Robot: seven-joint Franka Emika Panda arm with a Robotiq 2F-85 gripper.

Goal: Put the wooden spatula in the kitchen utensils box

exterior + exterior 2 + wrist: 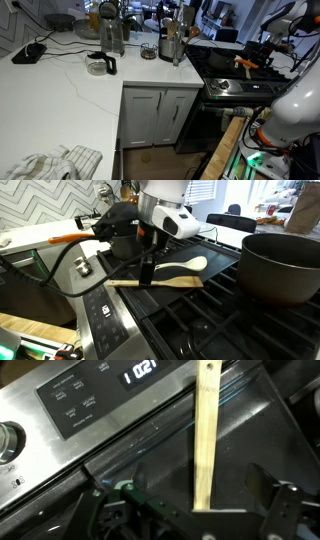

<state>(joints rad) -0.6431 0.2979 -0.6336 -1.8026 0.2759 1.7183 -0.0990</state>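
stretching along the white counter [60, 90] in an exterior view, the black stove [232, 88] takes up most of the working area, and its steel control panel [90, 410] with a lit display fills the top of the wrist view. the white robot arm [170, 215] leans down over the cooktop, next to a large dark pot [282, 265]. the kitchen utensils box [172, 47], a shiny steel cylinder with utensils standing in it, sits on the counter just beside the stove, well apart from the arm. the wooden spatula [170, 280] lies on the cooktop, its handle [205, 440] running between the fingers. the gripper [200, 510] is spread wide, straddling the handle with a gap on both sides, gripping nothing
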